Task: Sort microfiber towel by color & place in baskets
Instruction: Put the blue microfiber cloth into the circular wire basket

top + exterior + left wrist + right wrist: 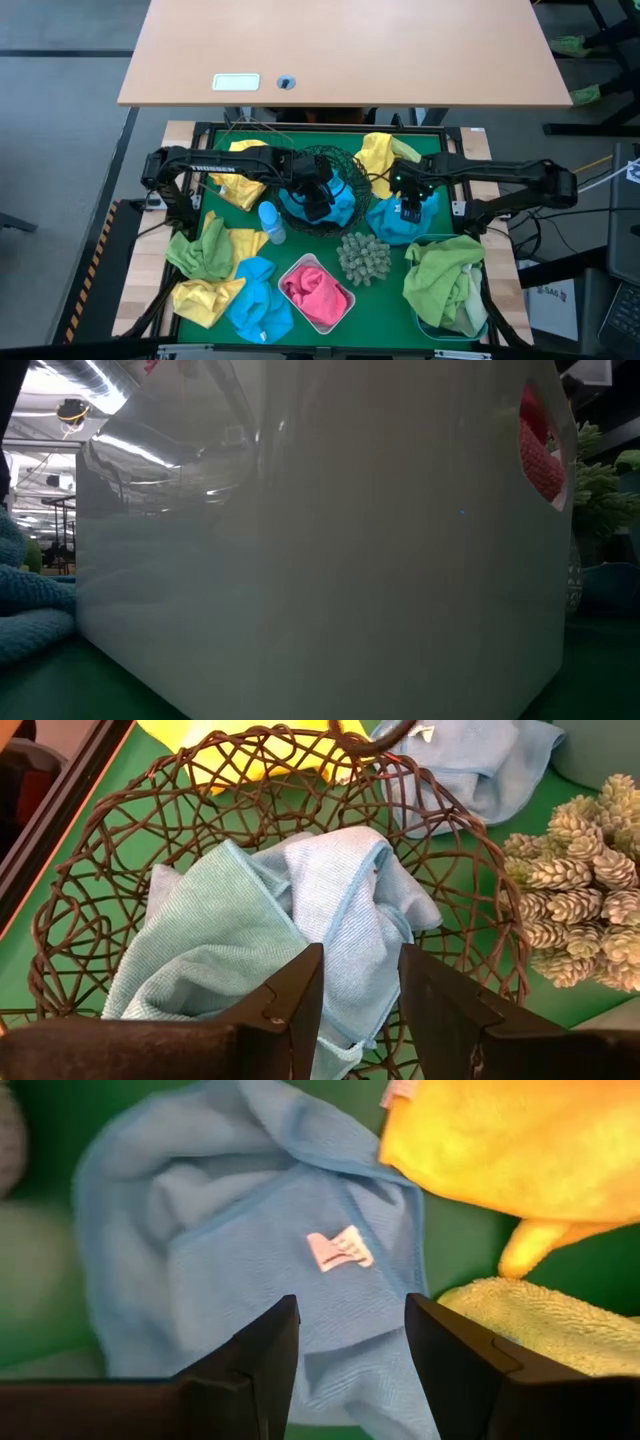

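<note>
Two hands work over the green worktop [385,300]. The left hand [318,203], fingers parted and empty, hangs above the round black wire-mesh bowl [352,165], which holds one blue towel [300,910]. The right hand [409,211], also parted and gripping nothing, hovers over a second blue towel [230,1230] at the bowl's 3 o'clock. One pink towel [315,290] fills the white tub [303,262] at 6 o'clock; green towels [445,272] heap the blue tub at 4. Loose at 8 o'clock lie two yellow, one green and one blue.
</note>
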